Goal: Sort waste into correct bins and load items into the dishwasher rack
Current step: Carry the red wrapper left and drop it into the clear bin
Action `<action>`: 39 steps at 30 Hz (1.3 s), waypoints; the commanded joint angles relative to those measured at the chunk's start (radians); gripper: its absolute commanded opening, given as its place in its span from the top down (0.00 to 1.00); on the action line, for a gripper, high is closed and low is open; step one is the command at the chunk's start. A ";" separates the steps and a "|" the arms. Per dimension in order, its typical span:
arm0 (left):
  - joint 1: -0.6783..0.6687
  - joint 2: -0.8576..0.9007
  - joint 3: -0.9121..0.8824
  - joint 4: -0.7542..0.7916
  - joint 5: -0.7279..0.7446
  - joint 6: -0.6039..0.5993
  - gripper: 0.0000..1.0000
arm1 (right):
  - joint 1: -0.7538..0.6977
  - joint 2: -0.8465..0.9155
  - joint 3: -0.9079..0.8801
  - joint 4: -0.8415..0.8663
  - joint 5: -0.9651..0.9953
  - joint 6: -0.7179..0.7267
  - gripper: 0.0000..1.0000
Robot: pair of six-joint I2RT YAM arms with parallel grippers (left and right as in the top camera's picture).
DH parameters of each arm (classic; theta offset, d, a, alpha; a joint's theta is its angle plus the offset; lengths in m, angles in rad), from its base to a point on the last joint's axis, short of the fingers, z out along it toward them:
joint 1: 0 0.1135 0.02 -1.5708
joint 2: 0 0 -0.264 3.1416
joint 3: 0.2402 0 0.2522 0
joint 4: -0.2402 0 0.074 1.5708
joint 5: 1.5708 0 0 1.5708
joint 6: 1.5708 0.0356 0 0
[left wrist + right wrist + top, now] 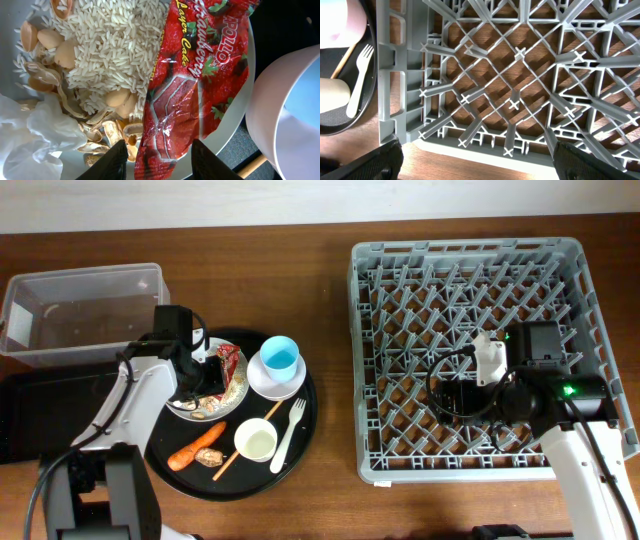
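Observation:
The small red wrapper (195, 75) lies on the white round plate (235, 120) beside rice, beige shell scraps (117, 97) and the crumpled white paper wad (30, 130). My left gripper (162, 160) is closing, its fingers either side of the wrapper's lower end; in the overhead view it (197, 380) hovers over the plate (238, 392). The light-blue cup (281, 358) stands in the small white bowl (272, 385). The cream cup (256, 440), white fork (290, 435), wooden stick (245, 445) and carrot piece (187, 454) lie on the round black tray (305, 415). My right gripper (475, 165) is open and empty above the dishwasher rack (520, 85).
The clear tub (80, 310) stands at the back left and the flat black tray (40, 405) in front of it. The grey rack (480, 350) fills the right half of the table. A brown food scrap (210, 457) lies beside the carrot.

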 commanded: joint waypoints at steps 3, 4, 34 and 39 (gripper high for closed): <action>0.006 0.053 0.006 0.003 -0.014 -0.001 0.88 | 0.002 0.000 0.017 -0.003 0.010 -0.003 0.01; 0.006 0.053 0.007 0.014 -0.014 -0.001 0.99 | 0.002 0.000 0.017 -0.003 0.010 -0.003 0.01; 0.327 -0.031 0.366 0.063 -0.001 -0.076 0.32 | 0.002 0.000 0.017 -0.008 0.059 -0.003 0.01; 0.326 -0.063 0.351 -0.443 0.106 -0.076 0.25 | 0.002 0.000 0.017 -0.013 0.059 -0.003 0.01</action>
